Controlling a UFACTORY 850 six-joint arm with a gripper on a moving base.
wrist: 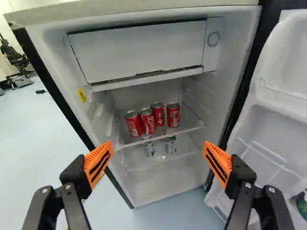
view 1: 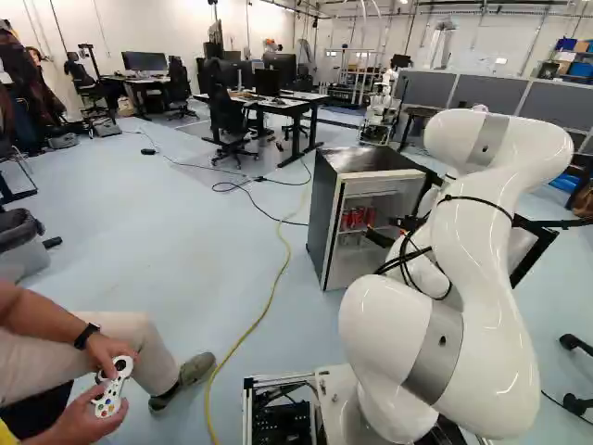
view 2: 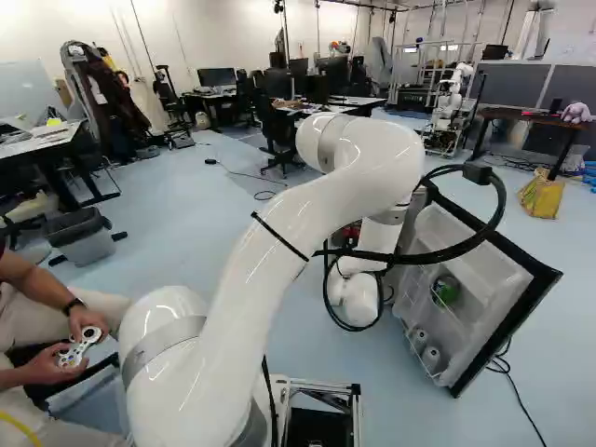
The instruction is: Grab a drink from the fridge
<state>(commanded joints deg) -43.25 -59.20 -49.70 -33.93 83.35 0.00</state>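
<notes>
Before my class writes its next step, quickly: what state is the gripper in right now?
Gripper: open, fingers wide apart, holding nothing; the red cans stand on the fridge shelf ahead.

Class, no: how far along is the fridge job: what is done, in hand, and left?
Done: the fridge door stands open, exposing four red drink cans. In hand: nothing; the open tool faces the fridge interior. Left: reaching a can, closing on it and bringing it out.
</notes>
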